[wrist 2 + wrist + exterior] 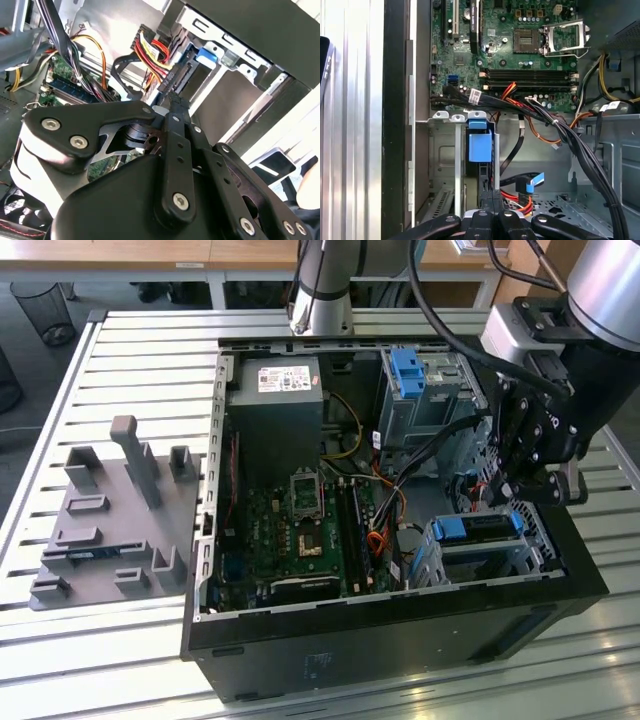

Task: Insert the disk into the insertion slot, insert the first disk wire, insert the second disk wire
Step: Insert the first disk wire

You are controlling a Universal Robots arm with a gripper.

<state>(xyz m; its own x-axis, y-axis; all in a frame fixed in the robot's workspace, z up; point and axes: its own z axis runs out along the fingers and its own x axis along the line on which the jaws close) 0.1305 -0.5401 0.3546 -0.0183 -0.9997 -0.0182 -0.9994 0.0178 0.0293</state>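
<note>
One wire (151, 51) ends in a black plug (170, 82), which the claw (172, 106) seems to pinch between nearly closed tips, pointing it toward the disk's back edge. The disk (480, 527) already sits in the slot (432, 562), so the claw hangs just beside it.

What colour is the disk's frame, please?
Bright blue; the frame shows best in the exterior view.
</note>
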